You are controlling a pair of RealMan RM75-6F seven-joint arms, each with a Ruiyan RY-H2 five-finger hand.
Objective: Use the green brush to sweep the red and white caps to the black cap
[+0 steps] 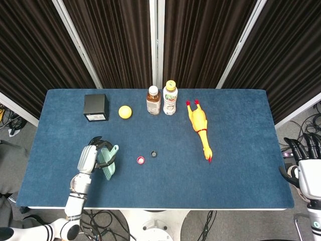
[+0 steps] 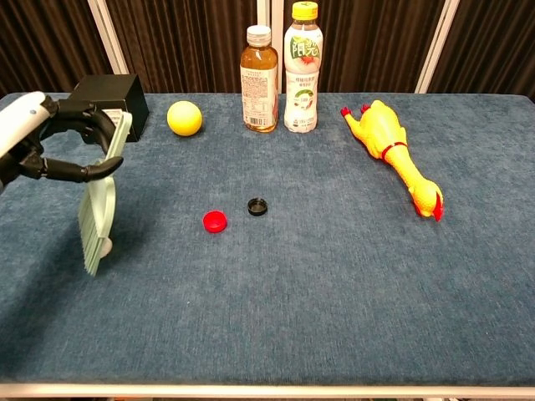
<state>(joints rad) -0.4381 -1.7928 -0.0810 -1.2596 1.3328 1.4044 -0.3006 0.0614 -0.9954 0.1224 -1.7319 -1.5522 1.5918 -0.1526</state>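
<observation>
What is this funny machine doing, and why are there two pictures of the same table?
It is a robot with two arms, and each arm ends in a robot hand. The pictures come from two cameras on the robot: one on its head looking down, one on its chest looking across the blue table.

The left robot hand holds a green brush, bristles pointing down. The white cap peeks out from behind the brush. The right robot hand waits off the table's edge, holding nothing.

On the table lie a red cap and a black cap, close together. Further back are a black box, a yellow ball, two bottles and a yellow rubber chicken.
</observation>
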